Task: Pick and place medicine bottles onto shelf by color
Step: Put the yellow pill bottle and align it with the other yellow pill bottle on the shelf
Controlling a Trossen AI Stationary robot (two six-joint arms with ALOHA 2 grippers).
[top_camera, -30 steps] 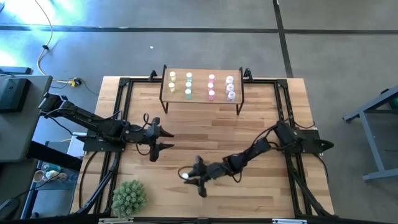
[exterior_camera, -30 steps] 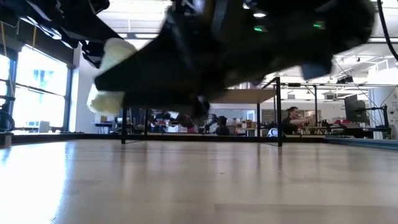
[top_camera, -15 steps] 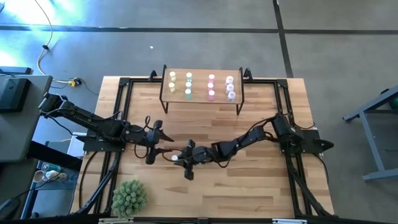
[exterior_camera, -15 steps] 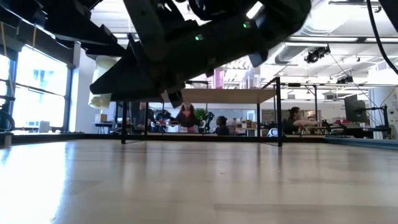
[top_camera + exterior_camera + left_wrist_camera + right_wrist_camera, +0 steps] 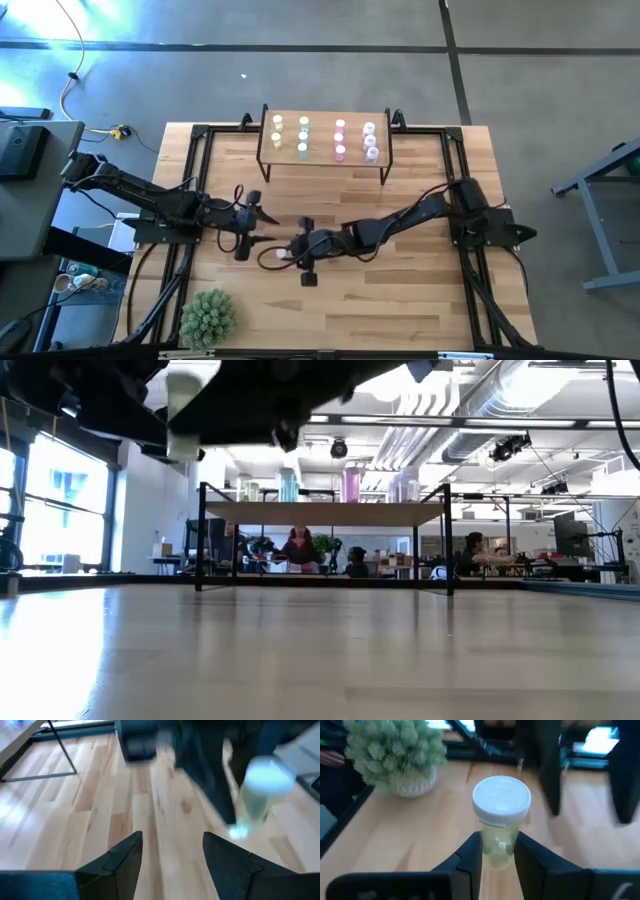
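My right gripper [image 5: 288, 254] is at mid-table, shut on a pale yellow medicine bottle [image 5: 499, 827] with a white cap [image 5: 501, 800]. The bottle also shows in the high view [image 5: 272, 256], the low view [image 5: 186, 412] and, blurred, the left wrist view [image 5: 257, 792]. My left gripper [image 5: 256, 229] is open and empty just left of and beyond the bottle; its fingers spread over bare table [image 5: 172, 857]. The shelf [image 5: 325, 160] stands at the table's far edge on thin black legs, with rows of yellow, green, pink and whitish bottles [image 5: 339, 139] on top. My right gripper pinches the bottle's body just below the cap [image 5: 496, 845] between its two fingers [image 5: 471, 854]. The fingers come from the table's right. The bottle is lifted clear of the table, cap upward, about upright in the low view.
A spiky green potted plant [image 5: 208, 318] stands at the near left corner and shows in the right wrist view [image 5: 395, 750]. Black frame rails [image 5: 190, 200] run along both table sides. Bare wood lies between the grippers and the shelf. People show in the room behind.
My right gripper has carried the bottle from nearer the front edge toward the table's left and far side, up close to my left gripper, and has risen. The bottle stays in the hold and clear of the table.
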